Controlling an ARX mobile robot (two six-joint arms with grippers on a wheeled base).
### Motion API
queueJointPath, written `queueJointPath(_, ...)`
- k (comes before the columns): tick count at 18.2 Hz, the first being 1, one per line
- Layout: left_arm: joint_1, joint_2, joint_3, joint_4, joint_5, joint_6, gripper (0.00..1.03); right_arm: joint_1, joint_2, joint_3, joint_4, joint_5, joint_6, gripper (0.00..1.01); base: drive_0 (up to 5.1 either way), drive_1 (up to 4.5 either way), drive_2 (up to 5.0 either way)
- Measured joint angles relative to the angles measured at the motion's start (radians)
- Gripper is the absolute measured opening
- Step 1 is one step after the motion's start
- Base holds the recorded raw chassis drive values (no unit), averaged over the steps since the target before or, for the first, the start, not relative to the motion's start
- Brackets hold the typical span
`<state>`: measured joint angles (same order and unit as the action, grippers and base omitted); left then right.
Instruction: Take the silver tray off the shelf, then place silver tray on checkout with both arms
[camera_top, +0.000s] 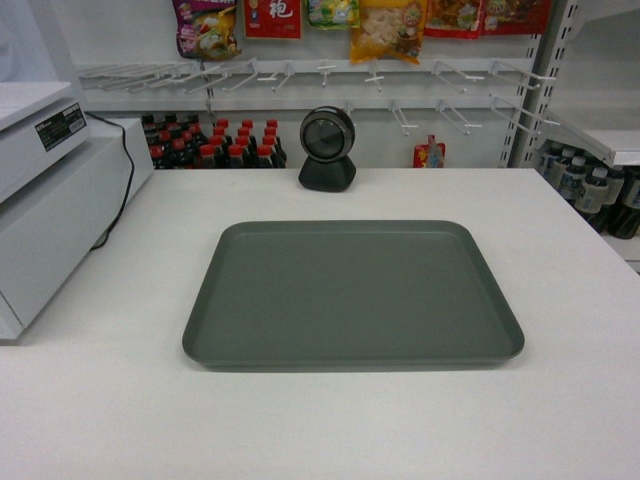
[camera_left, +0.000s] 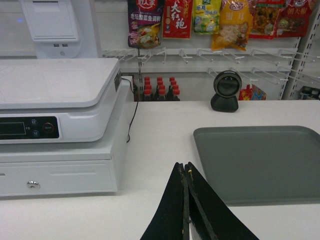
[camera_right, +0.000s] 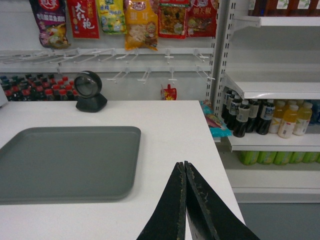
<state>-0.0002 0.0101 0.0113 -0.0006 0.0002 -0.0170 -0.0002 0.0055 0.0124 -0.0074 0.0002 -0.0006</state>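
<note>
The silver tray (camera_top: 352, 292) lies flat on the white checkout (camera_top: 560, 260), in front of the black scanner (camera_top: 328, 150). Nothing rests on the tray. No gripper shows in the head view. In the left wrist view my left gripper (camera_left: 184, 165) is shut with nothing in it, above the counter just left of the silver tray (camera_left: 260, 162). In the right wrist view my right gripper (camera_right: 184, 163) is shut and holds nothing, to the right of the silver tray (camera_right: 67, 162) and apart from it. The shelf the tray came from is out of view.
A white register machine (camera_left: 55, 125) stands on the counter's left with a black cable (camera_top: 122, 190). Behind the counter are hook rails (camera_top: 300, 75), snack bags and red-capped bottles (camera_top: 215, 145). Shelving with drink bottles (camera_right: 265, 117) stands to the right, past the counter's edge.
</note>
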Motion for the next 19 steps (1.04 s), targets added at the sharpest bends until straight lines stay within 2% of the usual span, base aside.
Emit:
queueJointPath(1,0.0,0.0,0.0,-0.005,0.0,0.0,0.01,0.0,-0.002,0.0,0.005,-0.001,0.0,0.02,0.0,0.0,0.0)
queueJointPath(2,0.0,0.0,0.0,-0.005,0.0,0.0,0.04,0.0,-0.002,0.0,0.002,-0.001,0.0,0.06,0.0,0.0,0.0)
queueJointPath(4,0.0,0.0,0.0,-0.004,0.0,0.0,0.28,0.0,-0.002,0.0,0.003,0.0,0.0,0.3,0.0,0.0,0.0)
queueJointPath(5,0.0,0.0,0.0,-0.004,0.0,0.0,0.44,0.0,-0.002,0.0,0.003,0.0,0.0,0.47,0.0,0.0,0.0)
queueJointPath(7,0.0,0.0,0.0,-0.004,0.0,0.0,0.66,0.0,-0.002,0.0,0.003,0.0,0.0,0.68,0.0,0.0,0.0)
queueJointPath(9,0.0,0.0,0.0,-0.004,0.0,0.0,0.79,0.0,-0.002,0.0,0.003,0.0,0.0,0.82,0.0,0.0,0.0)
queueJointPath(13,0.0,0.0,0.0,-0.004,0.0,0.0,0.95,0.0,-0.002,0.0,0.003,0.0,0.0,0.98,0.0,0.0,0.0)
queueJointPath(14,0.0,0.0,0.0,-0.004,0.0,0.0,0.99,0.0,-0.002,0.0,0.003,0.0,0.0,0.98,0.0,0.0,0.0)
queueJointPath(19,0.0,0.0,0.0,-0.004,0.0,0.0,0.98,0.0,-0.002,0.0,0.003,0.0,0.0,0.98,0.0,0.0,0.0)
